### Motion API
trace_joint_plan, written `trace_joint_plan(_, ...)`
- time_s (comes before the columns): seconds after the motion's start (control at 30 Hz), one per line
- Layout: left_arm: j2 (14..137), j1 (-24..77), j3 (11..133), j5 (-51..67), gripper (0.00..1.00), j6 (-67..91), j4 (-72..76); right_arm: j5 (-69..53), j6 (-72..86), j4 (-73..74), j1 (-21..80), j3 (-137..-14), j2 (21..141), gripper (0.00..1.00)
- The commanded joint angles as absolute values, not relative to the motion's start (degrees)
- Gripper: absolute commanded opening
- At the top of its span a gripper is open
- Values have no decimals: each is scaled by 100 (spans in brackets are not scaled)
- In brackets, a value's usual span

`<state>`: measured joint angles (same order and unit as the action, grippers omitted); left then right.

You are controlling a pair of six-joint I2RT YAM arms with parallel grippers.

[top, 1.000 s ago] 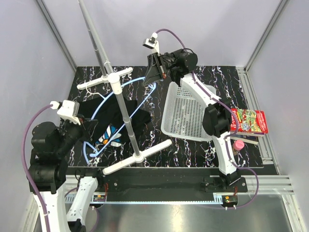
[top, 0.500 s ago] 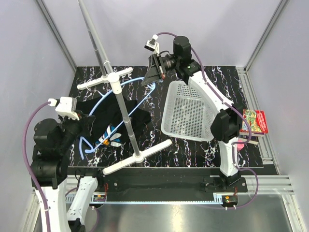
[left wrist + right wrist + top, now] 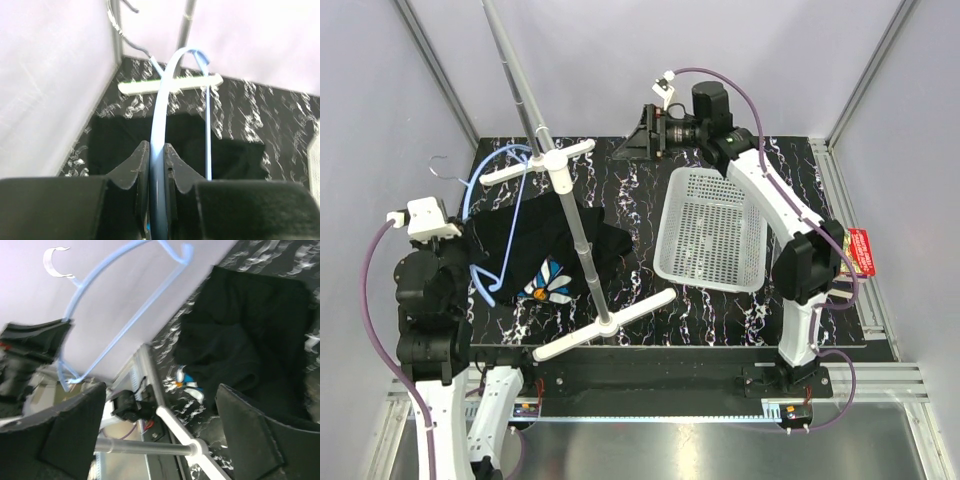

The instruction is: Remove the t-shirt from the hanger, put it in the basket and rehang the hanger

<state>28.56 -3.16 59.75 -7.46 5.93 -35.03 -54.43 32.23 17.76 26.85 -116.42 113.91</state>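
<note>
Left hand [image 3: 156,150] pinching hanger [image 3: 160,100] — t-shirt [image 3: 545,235] heaped below, right hand [image 3: 161,390] spread

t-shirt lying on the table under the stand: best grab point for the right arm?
Probably the right-hand edge of the t-shirt, where it looks rumpled. Pinch it coming straight down on the basket side. Elsewhere the cloth is rumpled too, the stand's pole crosses over its middle, and the left gripper holds the hanger at its left side.

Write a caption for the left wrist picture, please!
Left pincer clamped on the thin light-blue curved hanger, above the black cloth t-shirt lying on the black marbled table.
</note>
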Motion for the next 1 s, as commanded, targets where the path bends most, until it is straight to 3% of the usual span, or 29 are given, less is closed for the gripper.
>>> trace_joint_plan(0.0, 2997, -316, 6170, -478, 0, -120, -2312, -4439, 2981, 1863, 2461, -11119, 10539, 100)
trace_joint_plan(0.2, 3313, -316, 6118, 473, 0, -642, -1908, -4184, 2533, 2118, 2215, -10442, 9880, 100)
trace_joint_plan(0.67, 4798, -316, 6995, 1046, 0, -1082, -467, -3753, 2935, 1776, 2153, -8914, 8527, 100)
trace_joint_plan(0.97, 6116, -316, 8156, 1345, 0, -922, -510, -3656, 3032, 1565, 2162, -8947, 8306, 100)
